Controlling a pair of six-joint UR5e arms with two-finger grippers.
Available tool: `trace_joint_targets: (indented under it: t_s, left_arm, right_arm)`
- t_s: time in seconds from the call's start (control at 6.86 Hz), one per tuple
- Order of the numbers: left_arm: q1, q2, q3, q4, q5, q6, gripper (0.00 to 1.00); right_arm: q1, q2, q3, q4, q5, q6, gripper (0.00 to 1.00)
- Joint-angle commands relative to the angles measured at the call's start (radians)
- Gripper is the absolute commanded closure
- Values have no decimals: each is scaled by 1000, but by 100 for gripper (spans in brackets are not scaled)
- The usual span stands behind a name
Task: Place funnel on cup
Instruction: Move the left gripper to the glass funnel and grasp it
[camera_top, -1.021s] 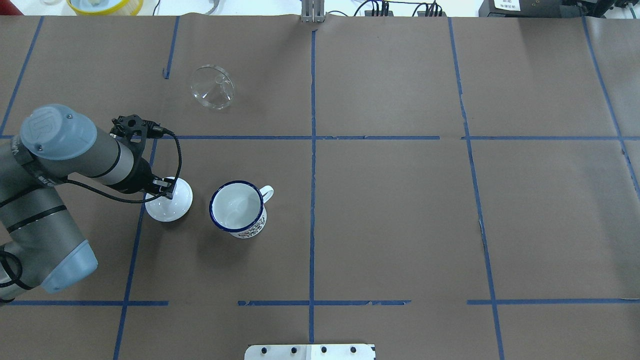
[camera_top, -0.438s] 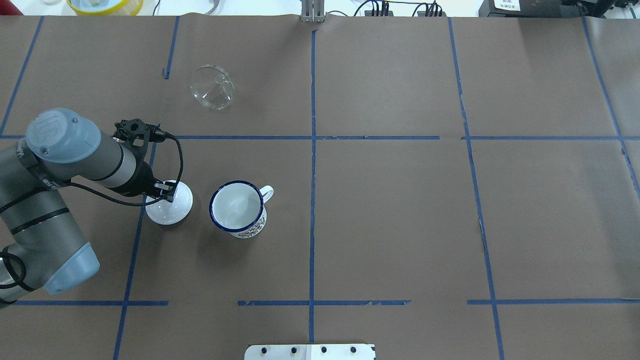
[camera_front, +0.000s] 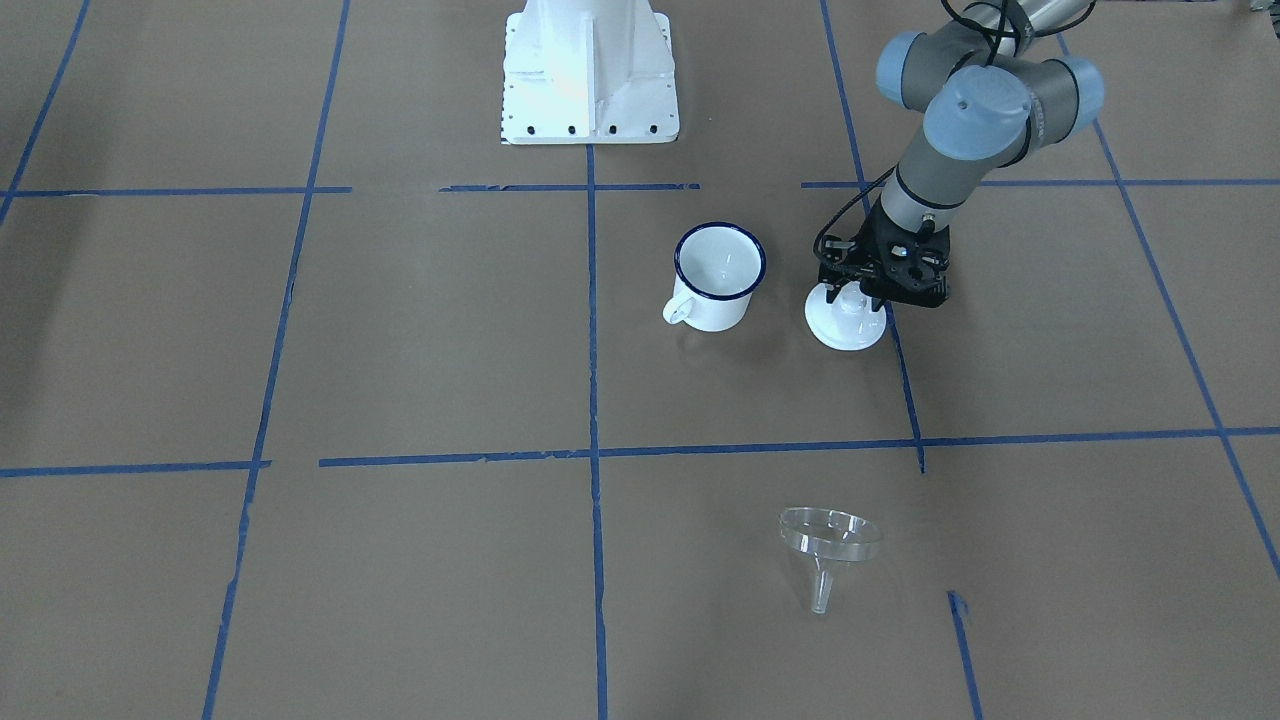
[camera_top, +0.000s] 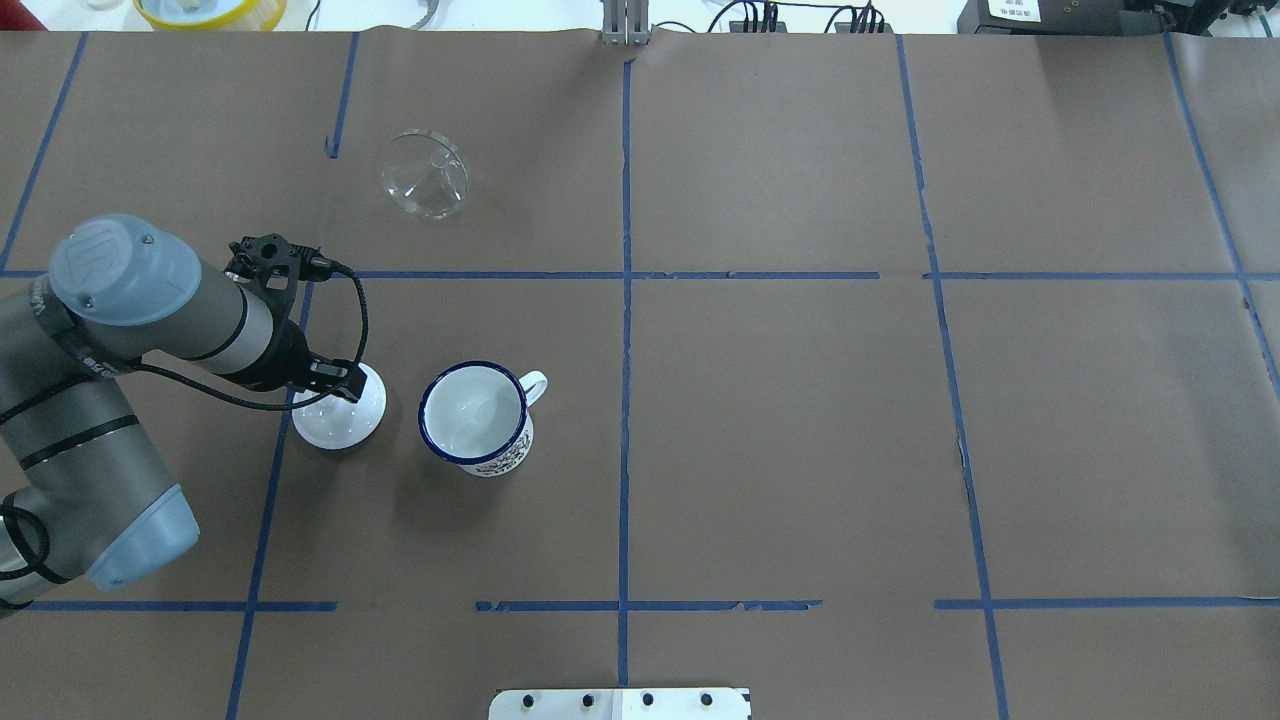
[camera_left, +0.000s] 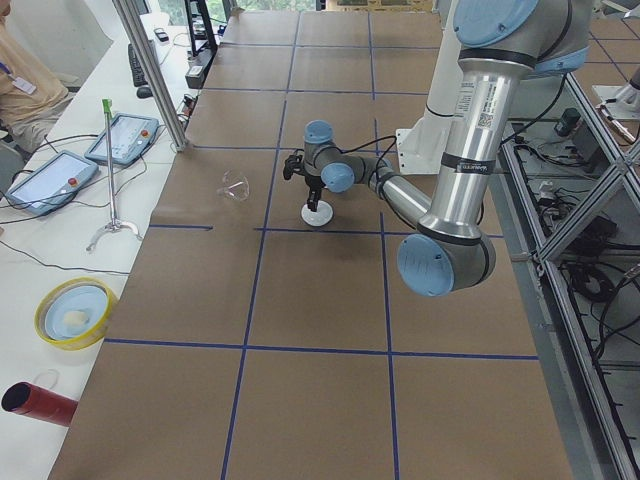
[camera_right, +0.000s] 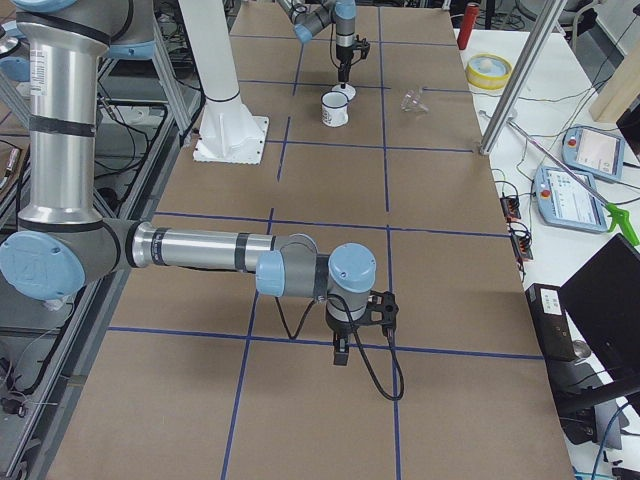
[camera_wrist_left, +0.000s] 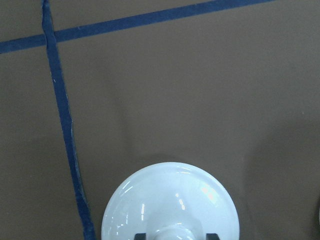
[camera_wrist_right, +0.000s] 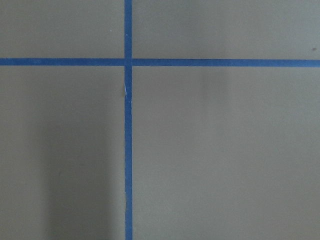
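Observation:
The clear funnel (camera_top: 425, 175) lies on its side at the table's far left, spout towards the operators' side; it also shows in the front view (camera_front: 828, 540). The white cup (camera_top: 478, 418) with a dark blue rim stands upright and empty, also in the front view (camera_front: 718, 275). My left gripper (camera_top: 345, 385) is just left of the cup, opening around the knob of a white round lid (camera_top: 335, 420) that rests on the paper; the wrist view shows the lid (camera_wrist_left: 170, 200) with a fingertip either side of the knob. My right gripper (camera_right: 340, 355) hangs over bare paper far to the right; I cannot tell its state.
Brown paper with blue tape lines covers the table. The robot's white base plate (camera_top: 620, 703) is at the near edge. A yellow bowl (camera_top: 210, 10) and cables lie beyond the far edge. The right wrist view shows only paper and tape.
The left gripper has opened further, letting go of the white lid. Funnel and cup have not moved.

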Motion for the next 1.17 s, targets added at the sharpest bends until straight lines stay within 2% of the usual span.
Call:
trace_joint_targets:
  t_s: [0.0, 0.29, 0.58, 0.73, 1.02]
  left_arm:
    - [-26, -38, -64, 2, 82, -185, 0]
    - [-22, -133, -55, -33, 256, -640, 0]
    - [-17, -166, -1, -244, 375, -1009, 0]
    - [-15, -240, 101, -339, 451, -1173, 0]
    - [-9, -380, 389, -445, 566, -1364, 0]
  right_arm:
    - [0, 0, 0, 0, 0, 0, 0]
    - [0, 0, 0, 0, 0, 0, 0]
    - [0, 0, 0, 0, 0, 0, 0]
    - [0, 0, 0, 0, 0, 0, 0]
    - [0, 0, 0, 0, 0, 0, 0]
